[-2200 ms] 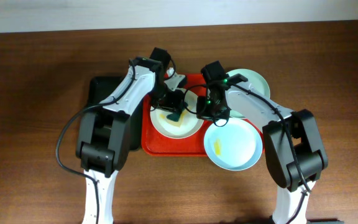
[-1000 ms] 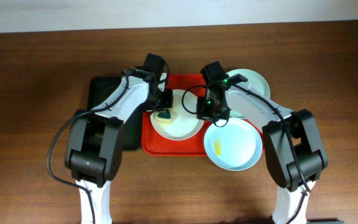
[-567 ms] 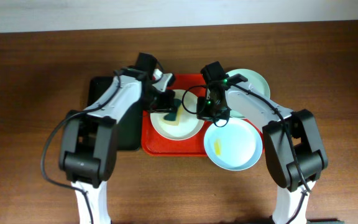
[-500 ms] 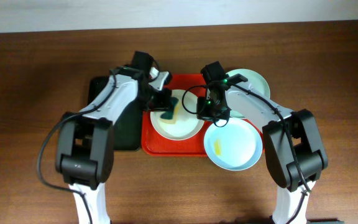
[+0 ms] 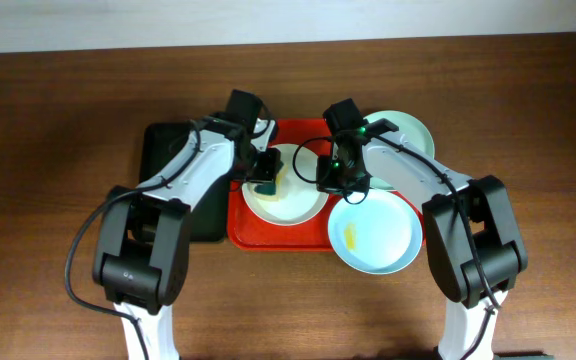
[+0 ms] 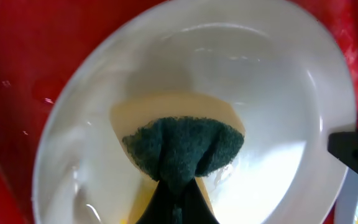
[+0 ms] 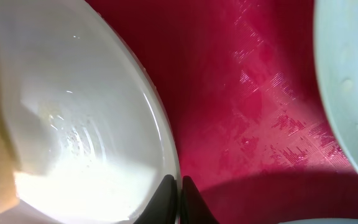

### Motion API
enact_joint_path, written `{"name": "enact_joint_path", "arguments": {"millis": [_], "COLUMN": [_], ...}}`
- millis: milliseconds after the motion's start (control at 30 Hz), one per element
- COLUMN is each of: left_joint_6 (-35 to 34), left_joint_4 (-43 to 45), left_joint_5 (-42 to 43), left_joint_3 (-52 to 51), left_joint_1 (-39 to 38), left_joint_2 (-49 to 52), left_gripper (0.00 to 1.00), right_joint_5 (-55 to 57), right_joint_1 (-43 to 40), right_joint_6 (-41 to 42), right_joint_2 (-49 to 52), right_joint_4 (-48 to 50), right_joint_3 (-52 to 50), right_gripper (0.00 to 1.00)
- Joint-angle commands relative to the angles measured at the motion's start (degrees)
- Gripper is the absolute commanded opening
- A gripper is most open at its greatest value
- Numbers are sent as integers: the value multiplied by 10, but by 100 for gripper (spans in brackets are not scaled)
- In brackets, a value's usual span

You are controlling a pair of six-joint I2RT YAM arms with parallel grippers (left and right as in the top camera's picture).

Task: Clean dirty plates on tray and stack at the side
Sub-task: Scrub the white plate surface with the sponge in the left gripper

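Observation:
The white plate (image 5: 290,200) lies on the red tray (image 5: 243,232). My left gripper (image 5: 265,178) is shut on a dark green scouring pad (image 6: 182,148) and presses its pale yellow sponge side onto the white plate (image 6: 278,81). My right gripper (image 5: 330,180) is shut on the right rim of the white plate (image 7: 73,124); its fingertips (image 7: 174,186) pinch the rim over the tray (image 7: 241,93). The pale blue plate (image 5: 378,235) with a yellow smear sits at the tray's right front. The pale mint green plate (image 5: 413,132) lies behind it.
A smaller black tray (image 5: 163,150) lies left of the red tray, under my left arm. Brown wooden table (image 5: 48,230) surrounds everything. The mint plate's edge (image 7: 347,74) shows at the right of the right wrist view.
My left gripper has moved the scouring pad back and forth across the white plate, now at its left part. The right arm and the plates have stayed put.

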Motion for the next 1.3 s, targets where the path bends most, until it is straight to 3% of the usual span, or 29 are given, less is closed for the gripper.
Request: {"name": "enact_joint_path", "arguments": {"millis": [0,167,333,567,967,1267], "left_joint_6": [-70,-133,-140,-204,-201,-216], "left_joint_4": [-13,-36,-48,-53,12,-9], "left_joint_5": [-48,-62,-66,-141,-120,-163], "left_joint_3": [-9,-9,-5,-25,-61,-63], "left_joint_1": [-3,-3,-3,-9,-43,-43], "left_joint_2": [-13,-14,-41,-53,-53,-53], "left_gripper": [0,0,0,0,0,0], "right_joint_5": [6,6,6,6,6,6], "right_joint_1": [2,2,2,2,2,2], "right_joint_6": [-6,-6,-6,-6,-6,-6], "right_joint_2": [10,10,10,10,10,10], "right_joint_4": [0,0,0,0,1,1], "right_joint_3": [-10,-10,-10,-10,-10,-10], "right_gripper": [5,5,5,5,5,5]}}
